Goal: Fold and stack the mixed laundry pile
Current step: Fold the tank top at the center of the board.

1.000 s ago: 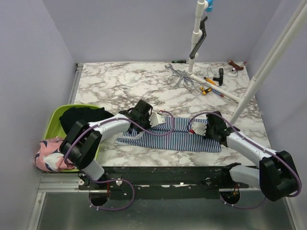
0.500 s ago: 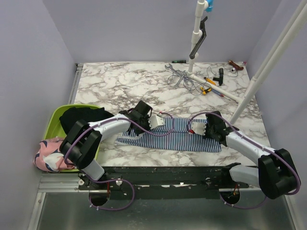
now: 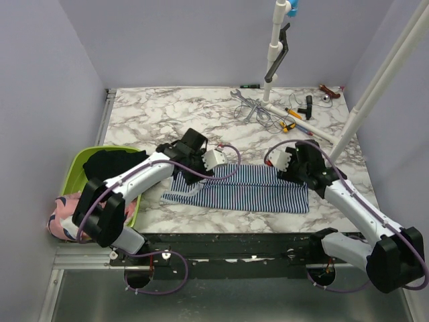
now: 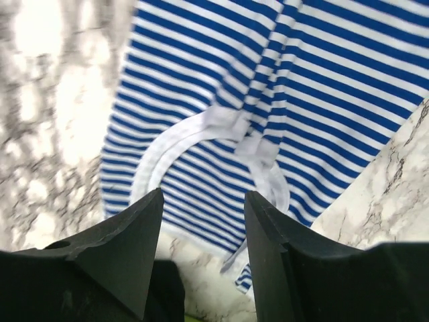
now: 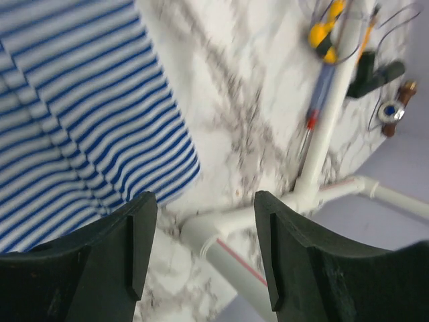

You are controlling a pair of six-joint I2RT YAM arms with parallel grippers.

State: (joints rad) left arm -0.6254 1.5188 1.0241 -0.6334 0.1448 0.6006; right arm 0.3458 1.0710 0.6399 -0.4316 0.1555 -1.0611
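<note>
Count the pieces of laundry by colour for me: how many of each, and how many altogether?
Navy-and-white striped cloth garment, spread on the table: 1
Pink cloth garment with dark print: 1
Plain black cloth garment: 1
Total: 3

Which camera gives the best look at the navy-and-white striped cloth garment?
The top external view: the navy-and-white striped cloth garment lies spread flat there, nearly whole. The left wrist view shows only its white-banded neckline end; the right wrist view shows just one corner.
</note>
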